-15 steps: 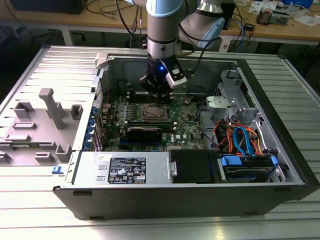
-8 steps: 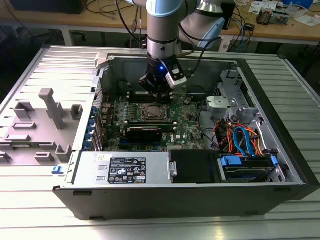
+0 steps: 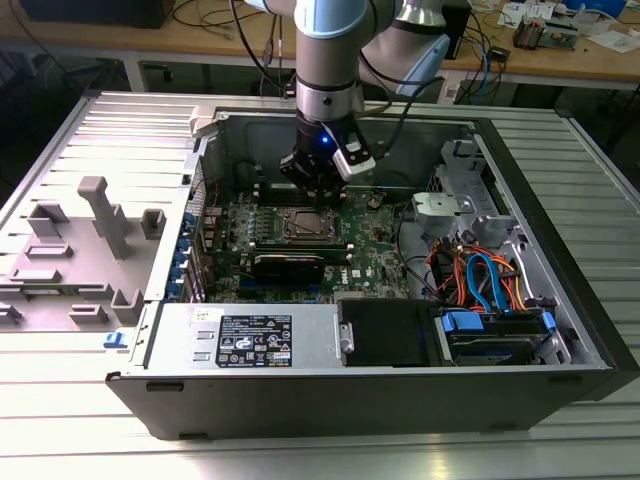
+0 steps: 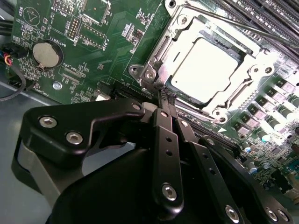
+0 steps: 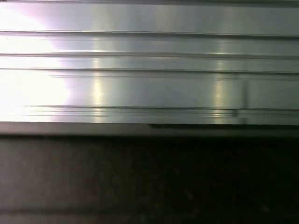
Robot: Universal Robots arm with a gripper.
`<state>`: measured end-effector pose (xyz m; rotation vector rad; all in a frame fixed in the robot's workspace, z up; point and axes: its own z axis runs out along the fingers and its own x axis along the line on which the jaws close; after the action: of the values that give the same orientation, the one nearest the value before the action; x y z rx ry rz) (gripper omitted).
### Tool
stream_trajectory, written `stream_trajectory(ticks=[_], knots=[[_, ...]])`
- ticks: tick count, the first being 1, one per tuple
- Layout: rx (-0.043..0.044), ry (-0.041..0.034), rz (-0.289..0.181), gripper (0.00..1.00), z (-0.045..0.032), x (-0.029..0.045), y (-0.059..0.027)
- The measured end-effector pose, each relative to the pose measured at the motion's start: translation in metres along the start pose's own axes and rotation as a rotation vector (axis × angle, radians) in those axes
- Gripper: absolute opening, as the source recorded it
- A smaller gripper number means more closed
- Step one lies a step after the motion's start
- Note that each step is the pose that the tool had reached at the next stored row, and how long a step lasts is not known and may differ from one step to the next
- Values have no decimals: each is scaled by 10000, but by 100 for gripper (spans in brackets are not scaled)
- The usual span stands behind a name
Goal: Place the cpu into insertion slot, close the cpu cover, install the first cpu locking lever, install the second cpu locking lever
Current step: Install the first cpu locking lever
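Risk, as judged: fingertips slipping off a thin locking lever (image 4: 233, 21) and scraping the green board, given the narrow contact. Arm upright, wrist pointing straight down into the case, just beside the insertion slot (image 3: 308, 224). Gripper (image 4: 164, 95) pinched narrow, nothing visibly held. Cpu (image 4: 205, 65) seated (cpu cover (image 4: 254, 49) closed over it).
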<state>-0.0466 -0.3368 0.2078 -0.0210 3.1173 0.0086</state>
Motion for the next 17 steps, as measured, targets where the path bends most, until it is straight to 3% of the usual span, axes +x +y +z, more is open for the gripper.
stream_trajectory(ticks=[17], knots=[[2, 2, 0, 11, 45, -6, -6]])
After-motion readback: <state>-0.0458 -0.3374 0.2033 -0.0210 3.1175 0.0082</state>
